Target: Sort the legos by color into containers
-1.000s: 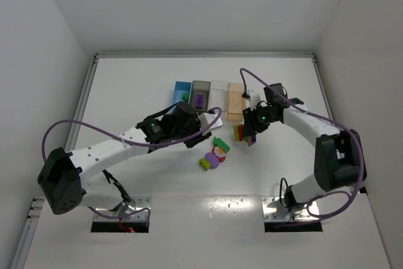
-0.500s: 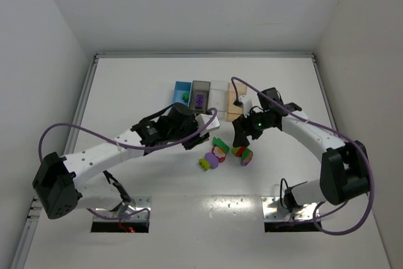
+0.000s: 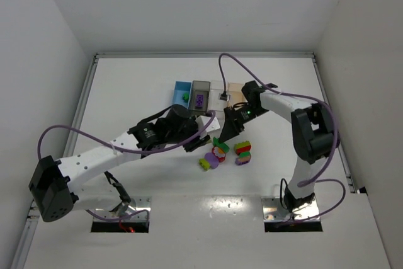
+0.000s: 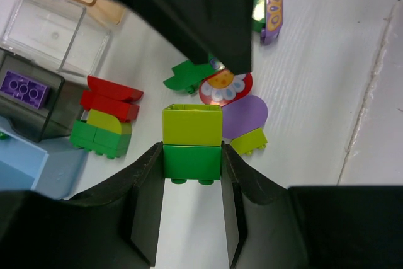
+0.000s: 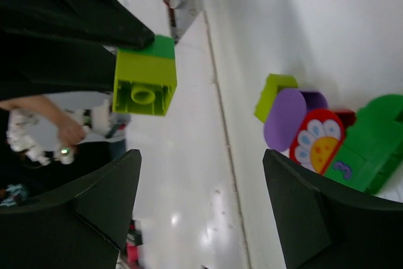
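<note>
The sorting is being judged as barely begun. Only two legos are being seen inside the containers: a purple brick point(image 4: 24, 88) is lying in the dark grey bin point(image 4: 50, 114), and a green brick point(image 3: 185, 96) is lying in the blue bin point(image 3: 178, 86). Nothing coloured is being made out in the clear bin point(image 4: 56, 29) or the tan bin point(image 3: 235, 100).

A two-tone brick point(image 4: 192, 124), yellow-green stacked on green with glossy square faces, is being clamped between the fingers of the left end effector point(image 4: 192, 155) and, by the right wrist view, is being held off the worktop point(image 4: 327, 92), near the loose cluster.

Most pieces are being left unsorted. A red, yellow-green and green stack point(image 4: 104, 124) is lying just beside the grey bin. A green piece point(image 4: 186, 74), a flower-printed tile point(image 4: 225, 86), a purple rounded piece point(image 4: 245, 114) and a small yellow-green piece point(image 4: 247, 140) are lying clustered together, and a purple-and-green piece point(image 4: 269, 4) is lying apart from them.

The right end effector point(image 5: 203, 155) is being held with its fingers spread apart, nothing between them, near the cluster.
</note>
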You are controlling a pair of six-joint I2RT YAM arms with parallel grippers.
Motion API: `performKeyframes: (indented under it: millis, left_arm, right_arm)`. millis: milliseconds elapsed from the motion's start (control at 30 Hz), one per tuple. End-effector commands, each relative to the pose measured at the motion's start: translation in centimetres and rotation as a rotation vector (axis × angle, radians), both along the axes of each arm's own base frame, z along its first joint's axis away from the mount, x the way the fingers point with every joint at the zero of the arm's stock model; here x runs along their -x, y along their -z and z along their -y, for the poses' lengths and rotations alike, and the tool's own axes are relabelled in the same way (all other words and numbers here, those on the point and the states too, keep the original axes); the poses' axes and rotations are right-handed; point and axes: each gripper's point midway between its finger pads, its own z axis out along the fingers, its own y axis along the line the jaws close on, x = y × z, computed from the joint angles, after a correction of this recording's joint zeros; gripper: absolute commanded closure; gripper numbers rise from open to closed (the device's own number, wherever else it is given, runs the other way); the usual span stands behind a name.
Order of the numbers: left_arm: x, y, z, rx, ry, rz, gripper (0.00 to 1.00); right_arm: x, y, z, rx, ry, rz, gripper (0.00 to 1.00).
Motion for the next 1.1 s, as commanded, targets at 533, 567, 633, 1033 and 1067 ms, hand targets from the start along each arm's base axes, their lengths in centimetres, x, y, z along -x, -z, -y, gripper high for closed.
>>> performKeyframes:
  millis: [533,567,633,1033,1067]
  left_arm:
    - [-0.5,-2.2,3.0,0.050,0.044,0.069,0.78]
    - [-0.3,-1.9,3.3,0.043,0.053,0.063,0.78]
    - [-0.4,-1.9,3.5,0.043,0.053,0.063,0.78]
    - [-0.4,-1.3,3.8,0.019,0.049,0.064,0.78]
    - [-0.2,-0.9,3.5,0.014,0.049,0.060,0.78]
  right_arm:
    - [0.7,-4.1,-2.8,-0.190,-0.084,-0.072,0.20]
    - [0.5,-4.3,-2.9,-0.193,-0.085,-0.063,0.20]
    - [0.7,-3.8,-3.1,-0.179,-0.094,-0.070,0.20]
    - [0.3,-3.6,-2.9,-0.188,-0.081,-0.074,0.97]
    - [0.5,-3.9,-2.9,-0.197,-0.080,-0.074,1.00]
